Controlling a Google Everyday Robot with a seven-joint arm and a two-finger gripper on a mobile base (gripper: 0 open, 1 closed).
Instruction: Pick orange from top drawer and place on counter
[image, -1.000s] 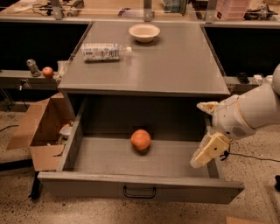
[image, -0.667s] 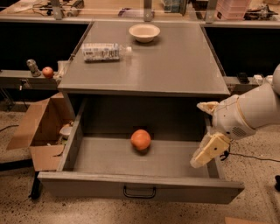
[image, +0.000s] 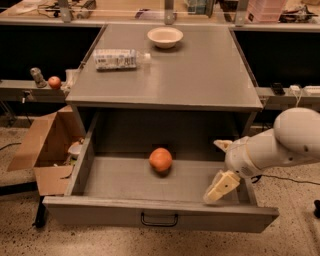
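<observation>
Beside the cabinet at the far left, a brown cardboard box stood open on the floor. A small red fruit sat on the ledge behind it. Neither belonged to the job.

Further right, the grey surface carried a plastic bottle lying on its side and a pale bowl near the back edge.

Below that, the top drawer stood open. The orange rested on the drawer floor near the middle, a little toward the back, and touched none of the walls.

The orange looked firm, smooth-skinned and fairly light. It was probably sturdy enough for a steady squeeze, but being round it was likely to roll at a sideways nudge. The best hold would be across its widest part, one finger on each side, coming down from above so that both fingers met the skin together.

At the right end of the drawer, the hand hung over the front right corner. Its two pale fingers were spread apart and held nothing. The orange lay to the left of the hand and slightly farther back, near it but plainly apart. Whether the lower finger touched the drawer floor or hovered just above it could not be made out.
</observation>
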